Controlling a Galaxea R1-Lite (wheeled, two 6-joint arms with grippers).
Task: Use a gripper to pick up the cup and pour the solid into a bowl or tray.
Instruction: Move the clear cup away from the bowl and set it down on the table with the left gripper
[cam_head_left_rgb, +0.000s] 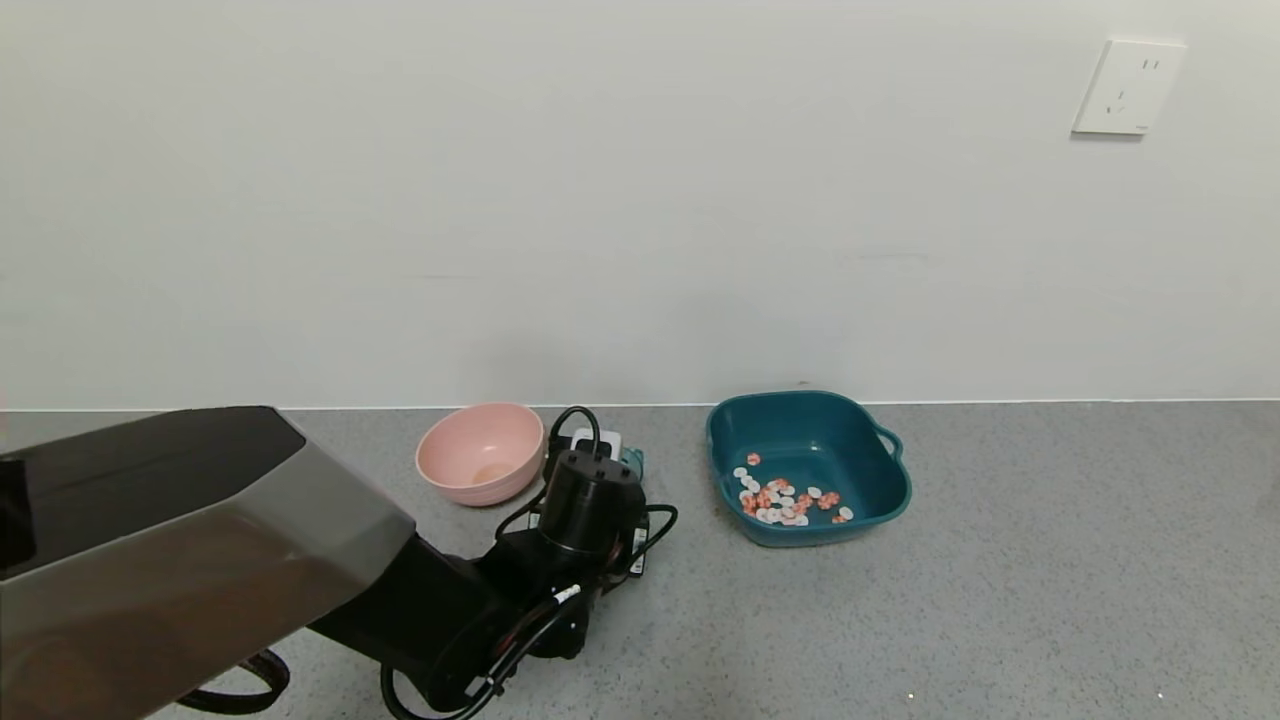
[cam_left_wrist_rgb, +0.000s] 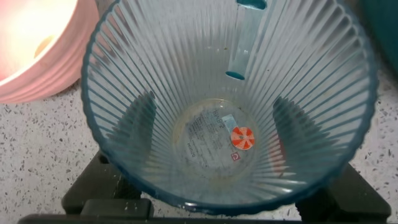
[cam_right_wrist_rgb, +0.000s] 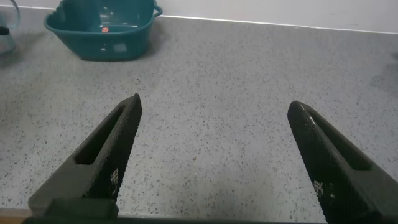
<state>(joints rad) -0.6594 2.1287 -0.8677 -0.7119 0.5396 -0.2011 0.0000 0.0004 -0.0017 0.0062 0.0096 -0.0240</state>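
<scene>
The ribbed translucent blue-grey cup fills the left wrist view, seen from above, upright, with one orange-and-white piece on its bottom. My left gripper is around it; its dark fingers show through the cup wall on both sides, pressed against it. In the head view the left wrist hides most of the cup; only a teal bit shows. The solid lies in the dark teal tray, right of the cup. My right gripper is open and empty over bare table.
A round pink bowl stands just left of the cup, close to it in the left wrist view. The teal tray also shows far off in the right wrist view. The wall runs along the back of the grey speckled table.
</scene>
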